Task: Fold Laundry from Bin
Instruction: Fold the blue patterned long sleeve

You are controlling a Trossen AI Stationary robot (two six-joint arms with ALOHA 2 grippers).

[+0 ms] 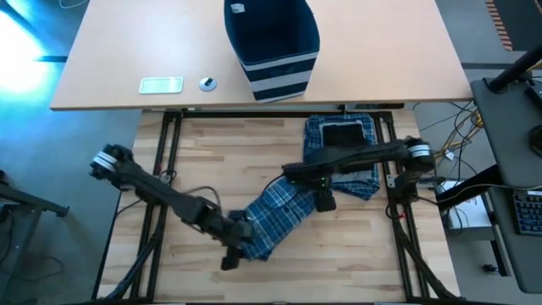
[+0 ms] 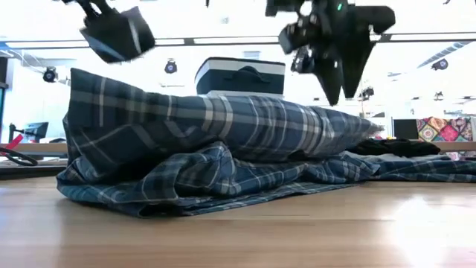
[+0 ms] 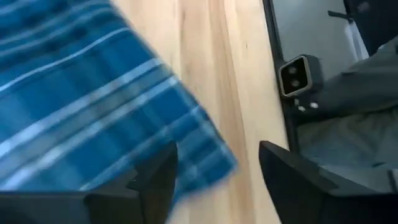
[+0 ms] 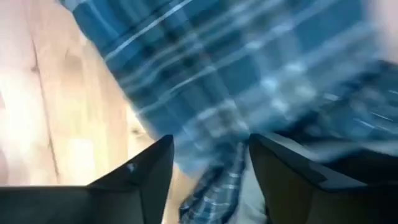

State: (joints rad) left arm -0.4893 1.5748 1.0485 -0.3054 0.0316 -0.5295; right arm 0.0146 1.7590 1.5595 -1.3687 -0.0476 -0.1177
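Both grippers hang over the wooden work table (image 1: 203,161) with their fingers parted and nothing between them. We see the left gripper (image 1: 230,257) at the near-left end of the plaid trousers (image 1: 284,212); in its wrist view its two dark fingers (image 3: 155,180) stand apart above bare wood, with the trouser edge (image 3: 93,118) just beside one of them. The right gripper (image 1: 325,202) sits over the far-right end of the same garment, and in its wrist view the fingers (image 4: 152,168) are spread over blue-and-white cloth (image 4: 249,81), gripping none of it.

From table height the trousers (image 2: 216,149) lie folded over themselves in a thick heap, both grippers (image 2: 119,33) (image 2: 335,93) lifted clear above it.

Behind the right arm we find a second plaid piece (image 1: 343,157) lying flat, with a small black piece (image 1: 342,134) resting on top. The bin (image 1: 271,47), navy with pale stripes round its lower half, stands on a separate tan desk (image 1: 127,51) beyond the work table, well apart from the trousers. A pale flat object (image 1: 161,85) and a small round object (image 1: 207,83) lie on that desk to the bin's left. Cables (image 1: 461,135) and a keyboard (image 1: 527,212) crowd the floor and stand at the right.
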